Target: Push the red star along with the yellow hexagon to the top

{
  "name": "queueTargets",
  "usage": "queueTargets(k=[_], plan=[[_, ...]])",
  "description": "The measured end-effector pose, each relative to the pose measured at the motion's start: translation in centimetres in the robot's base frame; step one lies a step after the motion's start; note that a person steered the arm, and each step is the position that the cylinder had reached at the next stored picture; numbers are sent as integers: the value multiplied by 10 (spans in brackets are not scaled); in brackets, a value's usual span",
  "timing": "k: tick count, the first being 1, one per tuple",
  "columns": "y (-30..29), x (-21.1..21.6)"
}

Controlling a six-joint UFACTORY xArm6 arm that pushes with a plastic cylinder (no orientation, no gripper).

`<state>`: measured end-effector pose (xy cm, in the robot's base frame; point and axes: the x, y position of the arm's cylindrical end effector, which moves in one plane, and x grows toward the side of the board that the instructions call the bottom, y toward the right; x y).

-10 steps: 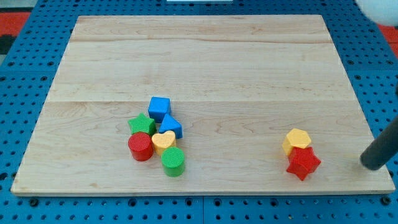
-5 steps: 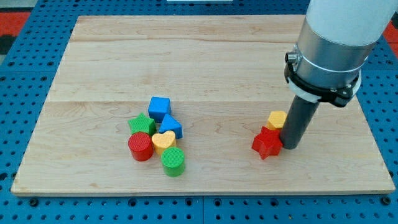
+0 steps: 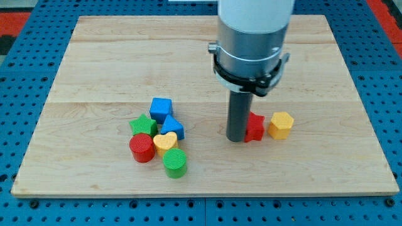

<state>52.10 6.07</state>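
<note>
Eight blocks lie on the wooden board (image 3: 94, 56), and I place them all from the red star (image 3: 255, 127). Counted by colour: two red, two yellow, two green, two blue.

Well off to the star's left sits a cluster of six. At its left edge are the green star (image 3: 142, 124) and, just below it, the red cylinder (image 3: 142, 147). Next come the blue cube (image 3: 161, 107) at the cluster's top, the yellow heart (image 3: 166, 142) touching the red cylinder, a second blue block (image 3: 173, 127) (its shape is hard to make out) and the green cylinder (image 3: 175, 162) at the bottom.

My tip (image 3: 236, 139) stands against the red star's left side, touching it, so the dark rod hides the star's left points. There are no jaws here to open or close; the rod simply presses sideways.

The red star lies right of the board's middle, in its lower half. It has no clear long axis, and which way its points aim cannot be told behind the rod.

The yellow hexagon (image 3: 281, 125) sits just to the star's right, level with it; whether they touch I cannot tell.
</note>
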Motion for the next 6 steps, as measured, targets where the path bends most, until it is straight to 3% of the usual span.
queueTargets(k=[3,5,6], plan=[[81,6],[102,-23],[79,-55]])
